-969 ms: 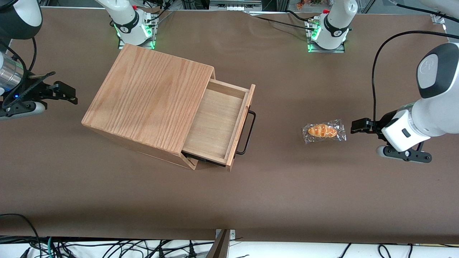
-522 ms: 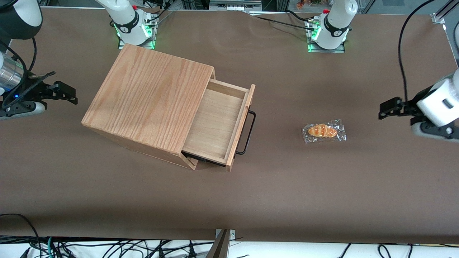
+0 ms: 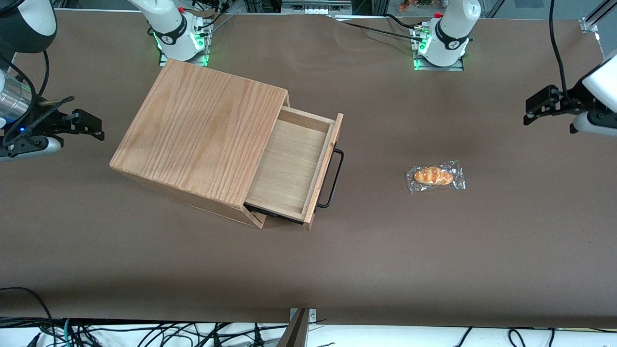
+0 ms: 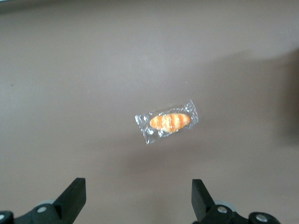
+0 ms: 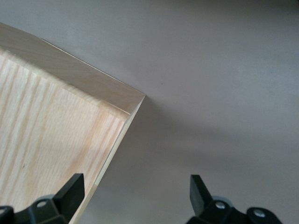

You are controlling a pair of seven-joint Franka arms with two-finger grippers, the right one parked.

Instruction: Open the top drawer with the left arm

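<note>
- At the working arm's end of the desk (image 3: 385,250), the tool (image 3: 530,108) hangs above the surface, fingers (image 4: 74,193) spread wide, holding nothing.
- Top drawer (image 3: 289,168) stands pulled out of its oak box (image 3: 197,135).
- Wrapped bread (image 3: 435,176) lies between drawer and tool.

The left arm (image 3: 600,82) was cut off by the front view's edge, only its gripper (image 3: 530,111) and wrist showing. In the wrist view the gripper (image 4: 138,198) showed just two fingertips (image 4: 74,191). The top drawer (image 3: 294,166), well apart from it, kept its inner end hidden inside the cabinet (image 3: 202,140)
</note>
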